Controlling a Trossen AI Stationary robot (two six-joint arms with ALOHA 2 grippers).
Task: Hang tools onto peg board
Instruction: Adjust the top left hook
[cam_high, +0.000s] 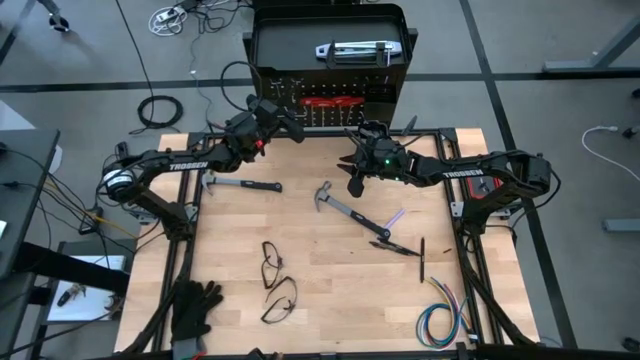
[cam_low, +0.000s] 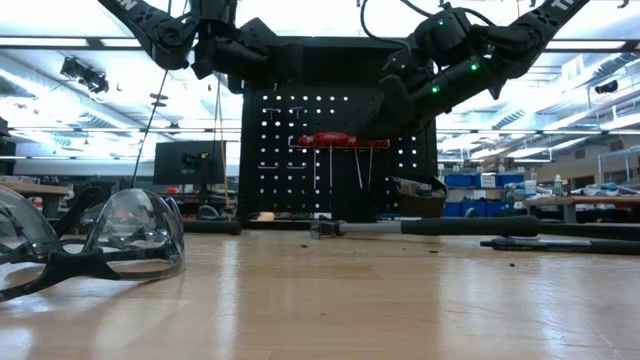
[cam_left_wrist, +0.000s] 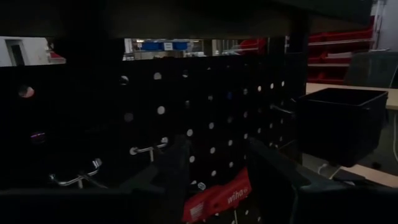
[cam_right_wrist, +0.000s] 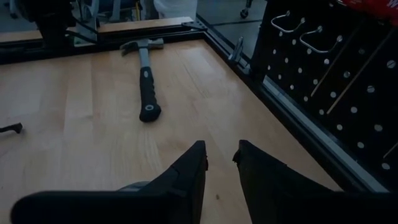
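Two hammers lie flat on the table in the high view: one (cam_high: 243, 184) centre-left, just below the left gripper (cam_high: 292, 124); another (cam_high: 345, 208) mid-frame, diagonal, just below the right gripper (cam_high: 356, 182). Low view: peg board (cam_low: 270, 150) upright at centre, red set (cam_low: 343, 141) hung. Left wrist: fingers apart, gripping the red holder, facing holes. Right wrist: fingers narrowly apart, empty; hammer (cam_right_wrist: 145, 74) at upper left, handle toward them.
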